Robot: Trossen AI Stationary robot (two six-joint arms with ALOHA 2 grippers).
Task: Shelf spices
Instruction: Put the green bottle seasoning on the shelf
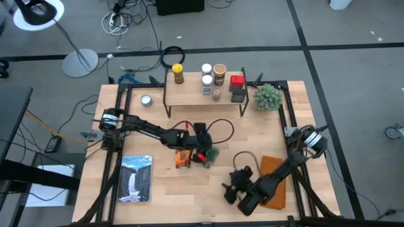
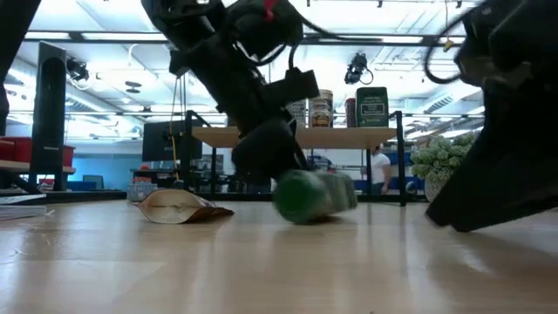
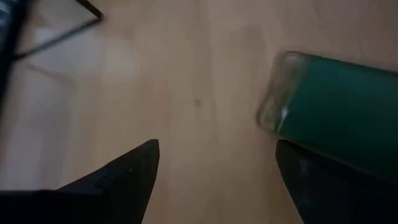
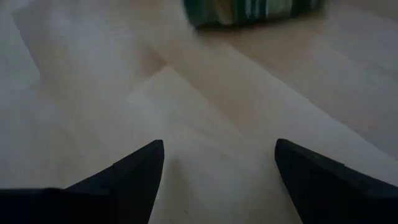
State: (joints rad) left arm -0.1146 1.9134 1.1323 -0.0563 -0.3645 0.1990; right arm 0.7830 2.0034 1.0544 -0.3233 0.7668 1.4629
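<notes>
Up at twelve o'clock on the tabletop (image 1: pixel 95 157), on the shelf (image 1: pixel 189 96): about seven spices parked in a row. Among them a yellow-lidded jar (image 1: pixel 178 74), two white-lidded jars, a tan-lidded jar (image 1: pixel 219 74), a red tin (image 1: pixel 237 80) and a dark box (image 1: pixel 238 94). Looks mostly done, then.

Leaves two on the bare wood near the centre (both well short of the shelf). At about six o'clock from the shelf, a green jar (image 3: pixel 336 118) lying on its side; at nine o'clock of that, just beside it, an orange packet (image 1: pixel 183 159), flat.

Over the green jar, the left end effector (image 3: pixel 217 149): fingers apart, nothing clamped, the jar just beside one finger and not between the two. Judged as lining up for a pick, not yet gripping.

Down at five o'clock, the right end effector (image 1: pixel 232 189): low over the wood, fingers apart, empty, on the move.

Elsewhere on the light-wood tabletop: a silver tin (image 1: pixel 146 99) at ten o'clock of the centre, a spiky plant (image 1: pixel 266 96) at three o'clock of the shelf, a book (image 1: pixel 136 178) at seven o'clock, a brown board (image 1: pixel 276 189) under the right arm.

Beyond the edges: grey floor, loose cables, a white lamp base (image 1: pixel 80 62) at ten o'clock. Seen level across the wood: office space, ceiling lights, a person far behind.
</notes>
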